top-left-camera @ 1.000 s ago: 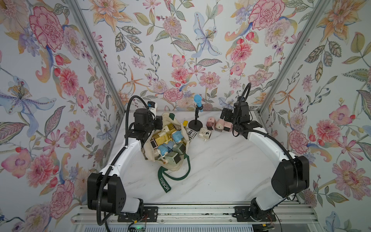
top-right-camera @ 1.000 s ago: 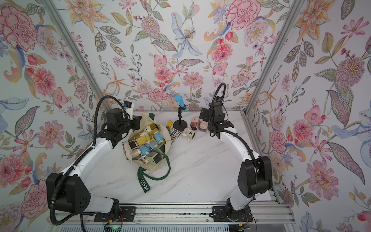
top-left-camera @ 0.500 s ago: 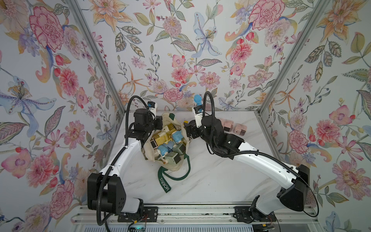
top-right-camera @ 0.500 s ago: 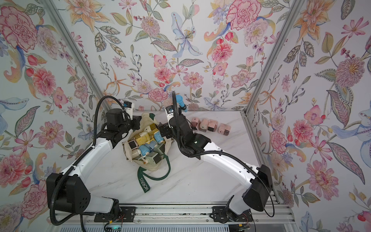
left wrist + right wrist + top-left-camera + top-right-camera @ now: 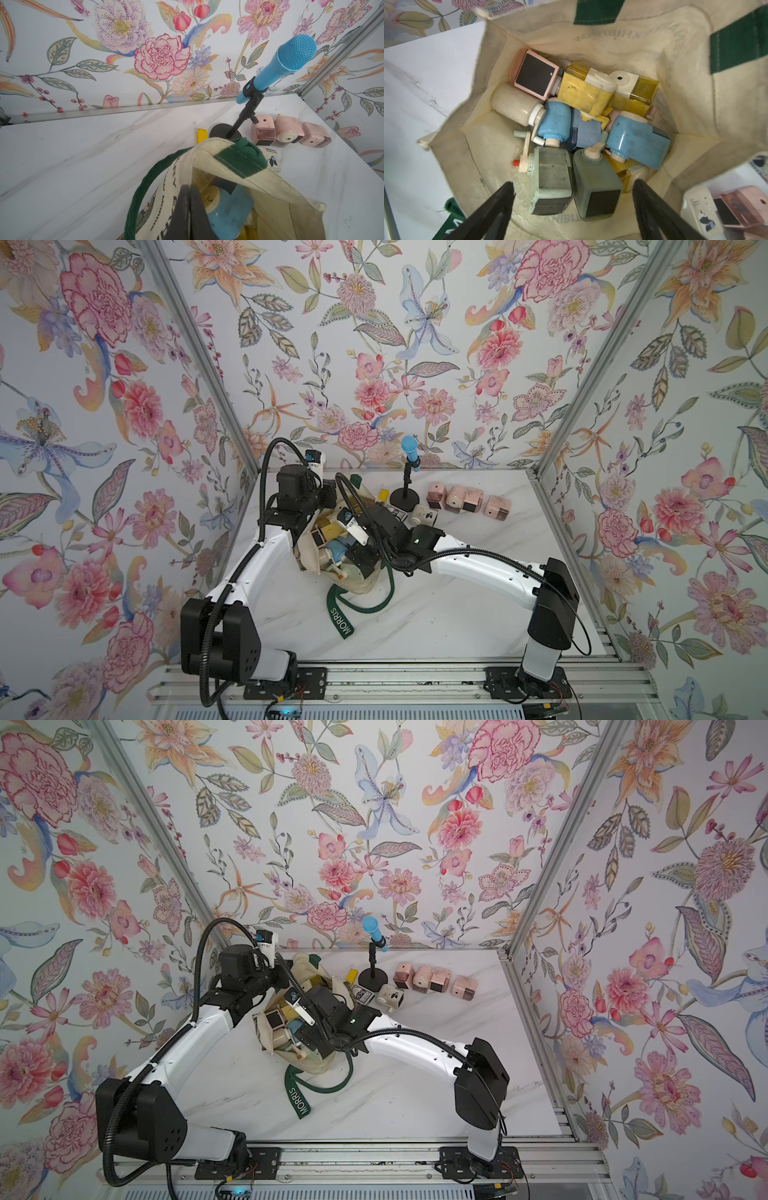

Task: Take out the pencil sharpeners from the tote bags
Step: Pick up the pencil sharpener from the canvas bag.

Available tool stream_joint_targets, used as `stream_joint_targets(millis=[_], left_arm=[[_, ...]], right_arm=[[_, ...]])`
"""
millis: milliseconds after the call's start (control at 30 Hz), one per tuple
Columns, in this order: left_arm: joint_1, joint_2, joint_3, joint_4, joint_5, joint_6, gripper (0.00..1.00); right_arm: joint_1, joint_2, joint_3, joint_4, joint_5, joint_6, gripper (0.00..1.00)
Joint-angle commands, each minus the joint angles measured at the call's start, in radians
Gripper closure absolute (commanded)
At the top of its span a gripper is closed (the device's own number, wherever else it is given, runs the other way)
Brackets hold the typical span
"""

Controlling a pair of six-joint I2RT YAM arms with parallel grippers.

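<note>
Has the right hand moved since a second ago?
Yes. The right hand went from beside the pink pencil sharpeners, past the microphone stand, to above the open tote bag.

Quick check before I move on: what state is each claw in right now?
Left claw: closed, pinching the tote bag at its rim.
Right claw: open, holding nothing, above the pencil sharpeners in the bag.

MORRIS, in white capitals, runs along the dark green strap [image 5: 341,620] in both top views, on the table on the robot's side of the right gripper [image 5: 573,184]. Tight against the left gripper [image 5: 188,193], the cream tote bag [image 5: 276,187] reads "AM MORRIS" and "ARY E". Ahead of the right gripper, "XHIBITION" shows reversed through the canvas; between its fingers, "HIBIT". The print on the small dark box [image 5: 362,992] is too small to read.
</note>
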Motion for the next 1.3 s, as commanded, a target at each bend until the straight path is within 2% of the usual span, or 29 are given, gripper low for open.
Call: stream_joint_targets(millis=[0,200,400,667,967,1267], left_arm=[[0.001,-0.037,0.009,0.043,-0.004,0.004,1.00],[0.002,-0.039,0.009,0.040,-0.002,0.003,1.00],[0.000,-0.042,0.007,0.040,-0.007,0.006,1.00],[0.000,-0.045,0.008,0.041,-0.007,0.007,1.00],[0.000,-0.047,0.007,0.043,-0.003,0.004,1.00],[0.000,-0.050,0.005,0.044,-0.002,0.004,1.00]], right_arm=[[-0.010,0.008,0.013,-0.050,-0.132,0.050,0.13],[-0.028,0.024,-0.062,-0.064,-0.173,0.117,0.18],[-0.023,0.056,-0.125,-0.012,-0.159,0.154,0.21],[-0.027,0.127,-0.104,-0.012,-0.097,0.194,0.18],[-0.034,0.181,-0.081,-0.028,-0.097,0.206,0.15],[-0.031,0.245,-0.038,-0.042,-0.140,0.184,0.18]])
